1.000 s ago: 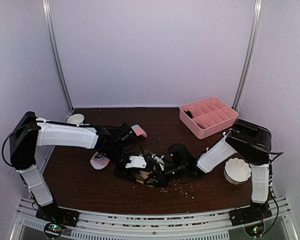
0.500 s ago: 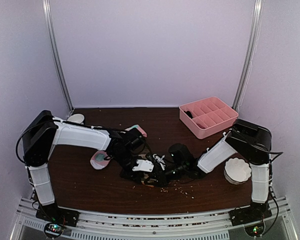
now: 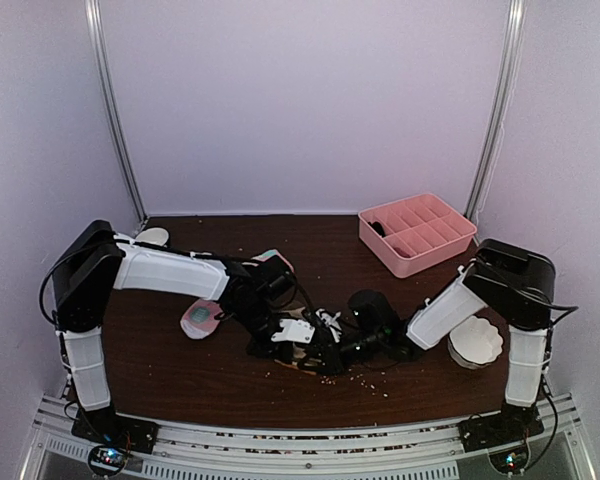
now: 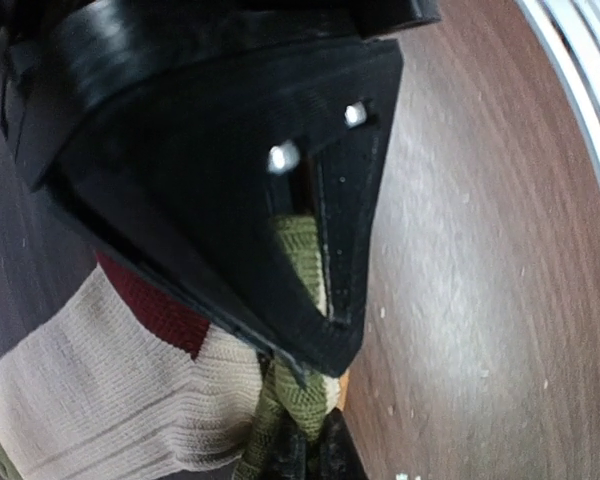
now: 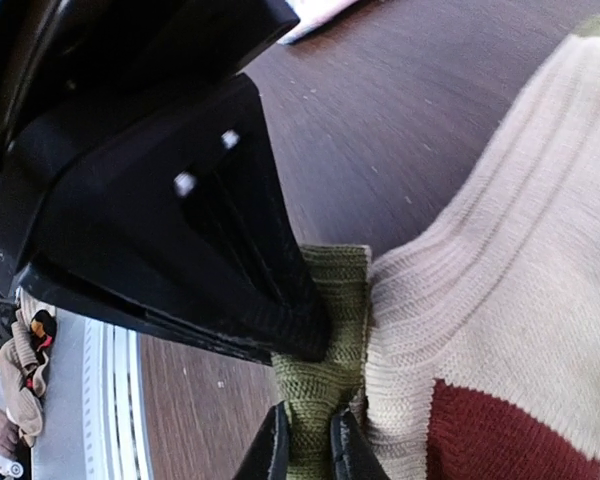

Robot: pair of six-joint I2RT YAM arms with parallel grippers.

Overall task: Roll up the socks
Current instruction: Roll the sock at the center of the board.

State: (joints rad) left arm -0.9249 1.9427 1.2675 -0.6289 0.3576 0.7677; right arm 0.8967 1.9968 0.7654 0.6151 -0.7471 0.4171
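i work on a dark brown wooden table (image 3: 170, 375), boxed in by pale lilac walls (image 3: 300, 100), with a metal pole (image 3: 110, 120) up each far corner and a slotted rail (image 3: 310, 440) along the near edge

my left gripper (image 4: 320, 335) is closed tight on the olive cuff of the beige sock (image 4: 100, 390), with the fabric showing between the fingers. my right gripper (image 5: 305, 335) meets it tip to tip, jaws nearly together, pinching the same cuff

the beige sock lies on the table near the middle of the near edge, with a maroon patch beside the cuff. the pink sock (image 3: 198, 320) lies toward the left edge, partly under my left arm

crumbs (image 3: 365, 378) speckle the wood just right of the beige sock. a pink tray (image 3: 420, 262) sits at the far right corner, a white bowl (image 3: 470, 325) by the right edge, and a small white dish (image 3: 152, 238) at the far left corner
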